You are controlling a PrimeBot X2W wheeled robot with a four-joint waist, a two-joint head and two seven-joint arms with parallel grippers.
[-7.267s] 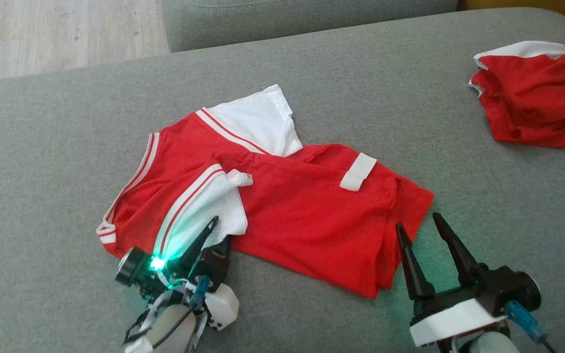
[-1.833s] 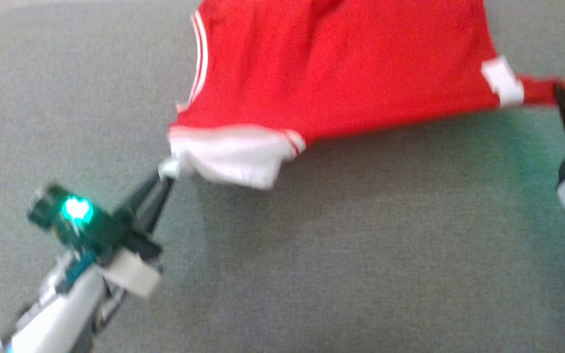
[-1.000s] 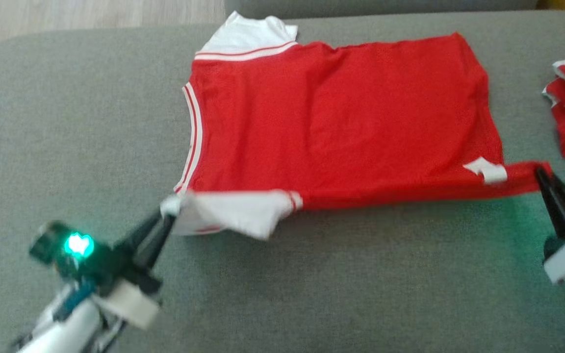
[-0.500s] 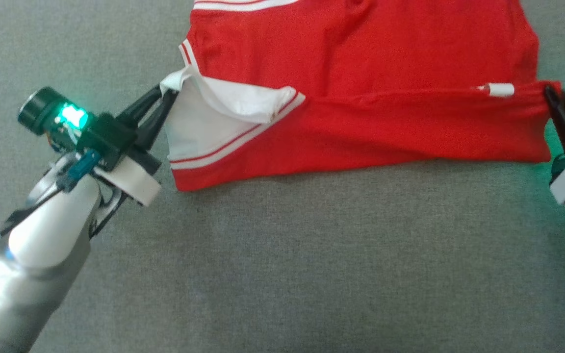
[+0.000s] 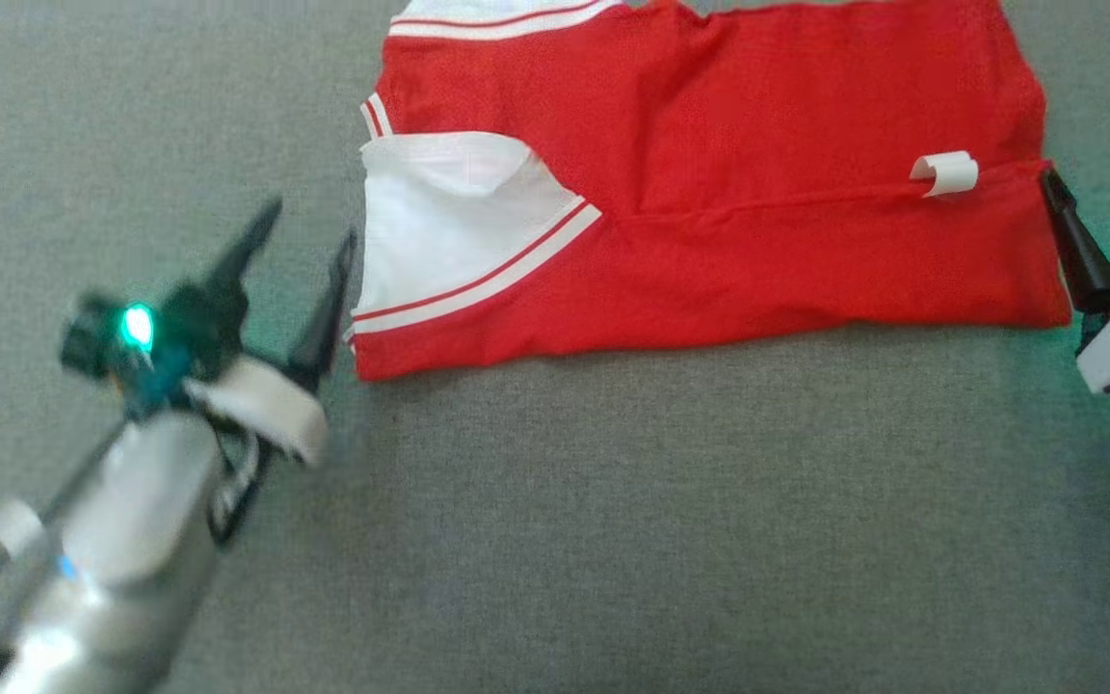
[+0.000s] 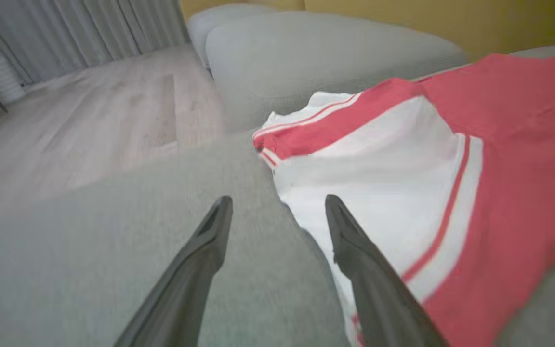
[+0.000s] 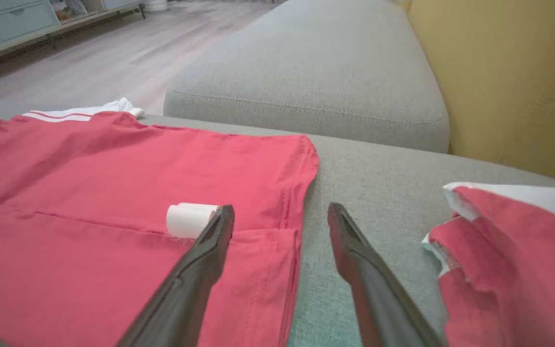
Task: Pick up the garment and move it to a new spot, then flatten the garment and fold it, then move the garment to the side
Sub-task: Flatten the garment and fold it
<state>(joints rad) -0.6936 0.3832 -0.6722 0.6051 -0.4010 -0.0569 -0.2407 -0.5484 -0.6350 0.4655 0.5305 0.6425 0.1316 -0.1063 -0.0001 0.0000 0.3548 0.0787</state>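
1. The red jersey [image 5: 709, 193] lies spread on the grey sofa cushion [image 5: 613, 530], collar end toward the robot's left and hem toward its right.
2. The jersey's near long edge is doubled over onto its body along a straight crease. A white sleeve [image 5: 439, 212] with red and white trim lies flat on top at the left end.
3. A small white label [image 5: 945, 173] stands curled on the crease line near the hem.
4. The left gripper [image 5: 311, 220] has its fingers spread wide with nothing between them. It sits just beside the sleeve's outer edge. In the left wrist view one finger overlaps the white cloth; contact cannot be determined.
5. The right gripper [image 5: 1086, 164] is likewise spread wide and empty, at the hem end. In the right wrist view one finger lies over the hem corner beside the label and the other over bare cushion; contact cannot be determined.
6. A second red garment [image 7: 513, 231] with white trim lies crumpled on the same cushion, apart from the jersey's hem on the robot's right.
7. Beyond the jersey are another grey cushion [image 7: 316, 62], a wooden floor [image 6: 89, 120] and a yellow wall [image 7: 513, 72].
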